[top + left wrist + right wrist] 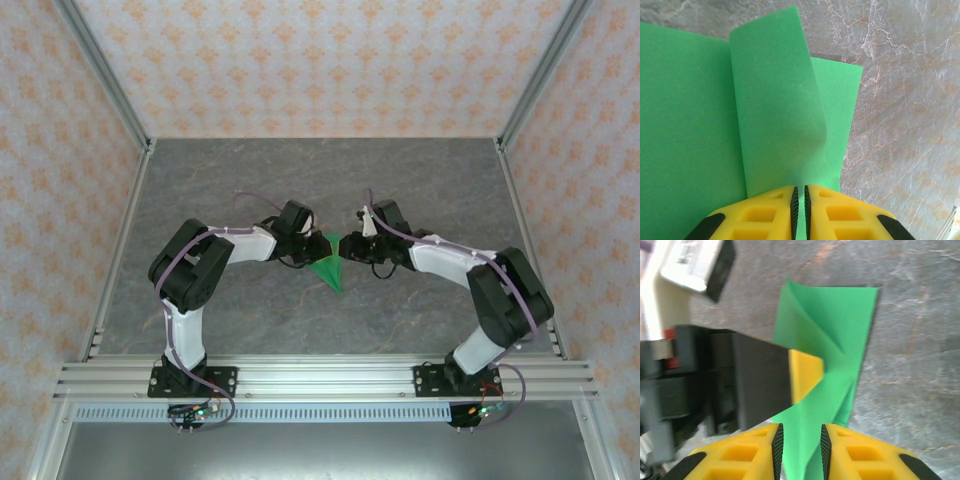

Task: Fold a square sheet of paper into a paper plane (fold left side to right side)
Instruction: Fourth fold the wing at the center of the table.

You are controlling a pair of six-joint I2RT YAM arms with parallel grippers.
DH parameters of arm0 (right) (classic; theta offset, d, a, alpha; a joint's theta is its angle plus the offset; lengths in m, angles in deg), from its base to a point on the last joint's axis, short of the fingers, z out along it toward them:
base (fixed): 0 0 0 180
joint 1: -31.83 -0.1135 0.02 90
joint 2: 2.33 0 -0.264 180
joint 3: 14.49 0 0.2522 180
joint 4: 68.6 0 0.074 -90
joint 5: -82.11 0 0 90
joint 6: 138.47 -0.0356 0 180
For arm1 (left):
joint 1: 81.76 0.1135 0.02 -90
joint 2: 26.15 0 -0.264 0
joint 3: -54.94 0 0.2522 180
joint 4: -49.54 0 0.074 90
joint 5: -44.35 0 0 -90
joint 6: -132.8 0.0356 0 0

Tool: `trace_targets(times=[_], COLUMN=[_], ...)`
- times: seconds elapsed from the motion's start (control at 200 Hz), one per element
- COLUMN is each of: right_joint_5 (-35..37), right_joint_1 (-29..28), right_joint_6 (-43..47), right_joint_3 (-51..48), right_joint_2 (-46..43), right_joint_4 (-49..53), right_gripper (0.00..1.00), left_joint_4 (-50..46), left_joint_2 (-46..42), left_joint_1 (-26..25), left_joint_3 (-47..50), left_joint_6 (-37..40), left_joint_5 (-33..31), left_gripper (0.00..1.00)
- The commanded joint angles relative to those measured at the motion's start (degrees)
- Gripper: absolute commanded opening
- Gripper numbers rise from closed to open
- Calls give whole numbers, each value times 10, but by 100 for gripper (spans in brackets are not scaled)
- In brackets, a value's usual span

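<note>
The square sheet of paper (328,268) is bright green and partly folded, with a pointed end toward the near side at the middle of the table. My left gripper (312,244) holds its left part. In the left wrist view the left gripper (800,192) is shut on a raised flap of the sheet of paper (775,100), which curls upward. My right gripper (346,248) faces it from the right. In the right wrist view the right gripper (799,432) stands open, with folded layers of the sheet of paper (835,320) lying loose below its pads. A left fingertip (806,372) shows in front of the paper.
The grey marbled table (250,190) stretches out around the paper on all sides. Patterned walls and metal posts (110,90) enclose it at the back and sides. An aluminium rail (320,380) runs along the near edge by the arm bases.
</note>
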Motion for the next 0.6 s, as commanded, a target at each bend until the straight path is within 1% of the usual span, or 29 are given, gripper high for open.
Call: trace_targets(times=[0.0,0.055,0.155,0.595], right_joint_5=[-55,-80,-98,-89], right_joint_1=[-28,-38,-52,-57], right_joint_6=[-20,-40,-71,-72], right_joint_3=[-17,-24,-35,-31], right_joint_2=[-23,-23,-16,55], right_joint_4=[3,-14,-39,-24], right_gripper=[27,27,27,26], left_joint_4=[-40,-37,-37,-38], left_joint_2=[11,11,11,15], left_joint_1=[1,0,0,-1], left_joint_3=[24,25,23,21], left_joint_6=[1,1,1,1], left_joint_5=[-32,-32,-32,-32], left_gripper=[16,16,16,16])
